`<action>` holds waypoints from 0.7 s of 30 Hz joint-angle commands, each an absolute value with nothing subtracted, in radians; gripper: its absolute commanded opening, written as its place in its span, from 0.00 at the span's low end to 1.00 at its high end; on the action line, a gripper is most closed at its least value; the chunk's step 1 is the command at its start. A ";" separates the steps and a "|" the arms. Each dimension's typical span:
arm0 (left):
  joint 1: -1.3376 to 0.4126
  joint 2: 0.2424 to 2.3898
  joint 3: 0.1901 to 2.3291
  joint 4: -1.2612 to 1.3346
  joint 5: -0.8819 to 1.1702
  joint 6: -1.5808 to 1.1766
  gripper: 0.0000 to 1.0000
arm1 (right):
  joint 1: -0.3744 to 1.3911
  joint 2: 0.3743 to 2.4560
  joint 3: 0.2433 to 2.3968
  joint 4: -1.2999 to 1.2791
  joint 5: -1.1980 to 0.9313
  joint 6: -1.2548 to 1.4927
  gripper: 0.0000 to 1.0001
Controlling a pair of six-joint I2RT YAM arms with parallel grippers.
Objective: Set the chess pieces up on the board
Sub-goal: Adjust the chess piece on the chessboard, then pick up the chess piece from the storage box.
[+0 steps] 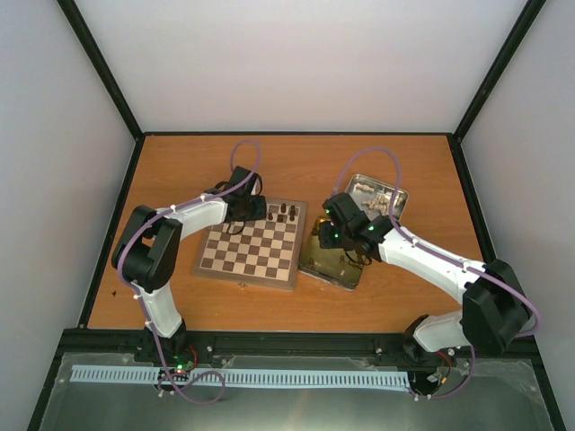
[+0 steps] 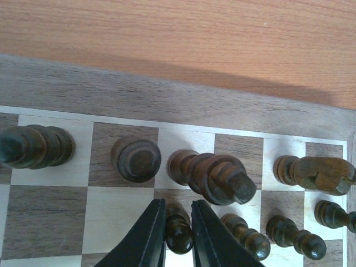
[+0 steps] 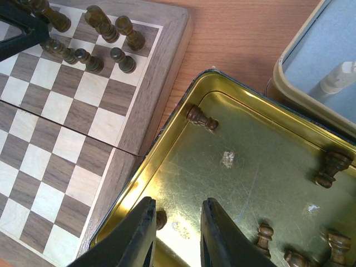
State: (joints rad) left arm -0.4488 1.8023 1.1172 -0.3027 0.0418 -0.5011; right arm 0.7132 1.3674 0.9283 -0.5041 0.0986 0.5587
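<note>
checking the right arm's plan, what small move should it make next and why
Probably shift the right gripper sideways toward the small dark piece showing beside one of its fingers, then lower over it. The jaws stand open with nothing between them above the gold tin, and that piece looks nearest. Other dark pieces lie farther off in the tin.

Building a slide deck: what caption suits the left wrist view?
Left gripper shut on a small dark-brown turned pawn on the checkered wooden chessboard, beside other dark pieces.
</note>
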 commanded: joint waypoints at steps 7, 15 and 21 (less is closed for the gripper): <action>-0.446 1.750 1.125 -0.330 0.083 -0.502 0.30 | 0.707 1.379 0.933 -0.481 0.100 0.575 0.24; -0.446 1.605 1.047 -0.345 0.129 -0.549 0.39 | 0.671 1.405 0.873 -0.421 0.069 0.539 0.25; -0.446 1.427 0.939 -0.325 0.180 -0.575 0.44 | 0.603 1.469 0.807 -0.313 0.006 0.363 0.30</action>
